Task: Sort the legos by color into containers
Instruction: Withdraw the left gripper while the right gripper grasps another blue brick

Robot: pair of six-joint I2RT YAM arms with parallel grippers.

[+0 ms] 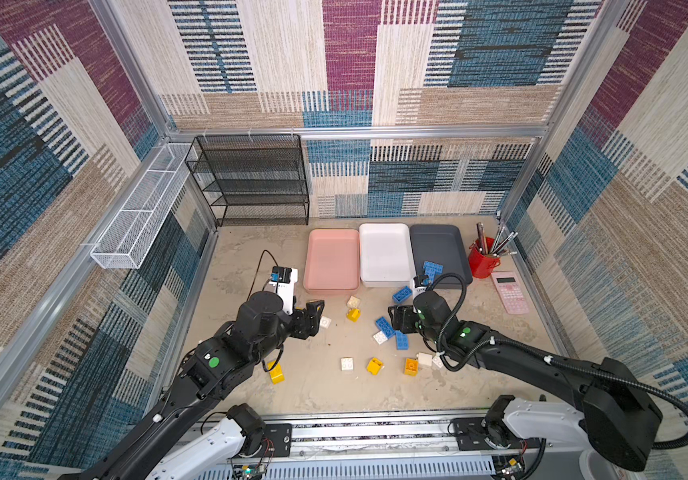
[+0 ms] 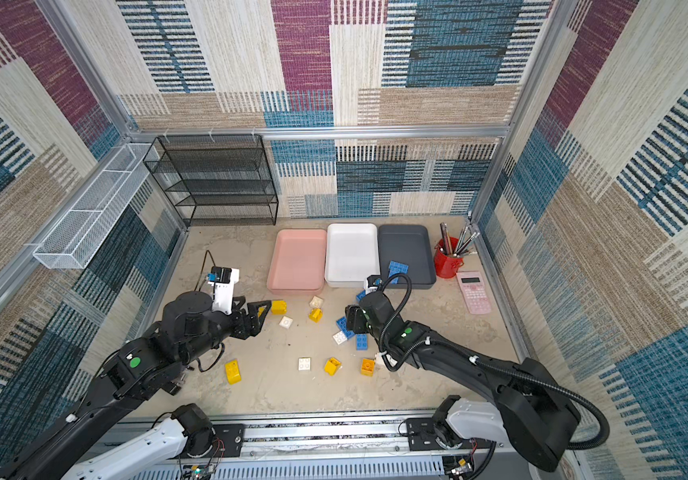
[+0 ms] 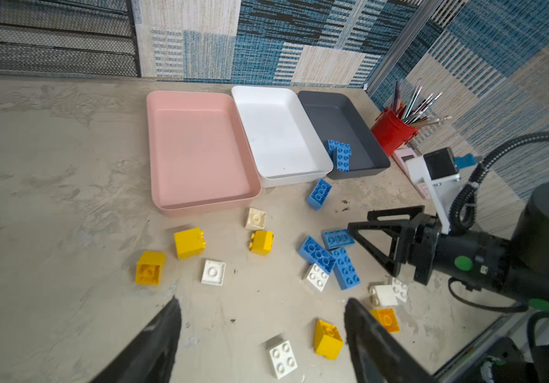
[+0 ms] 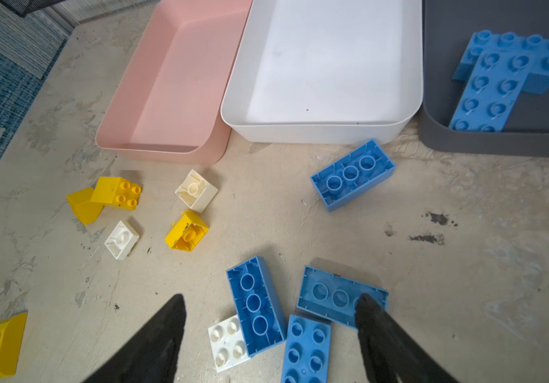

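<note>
Blue lego (image 4: 254, 305) inverted, long axis toward pink tray (image 4: 163, 153); left tool (image 3: 262, 300), right tool (image 4: 271, 296) open.

We note pink tray (image 1: 331, 257), white tray (image 1: 383, 251), dark grey tray (image 1: 437, 245); blue legos (image 1: 401, 340), yellow legos (image 1: 374, 365), white legos (image 1: 347, 364).

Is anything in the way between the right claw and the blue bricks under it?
Nothing visible is. The right gripper hangs open above the blue bricks, and nothing shows between them. A white brick lies against one of them, at the side, not on top.
</note>
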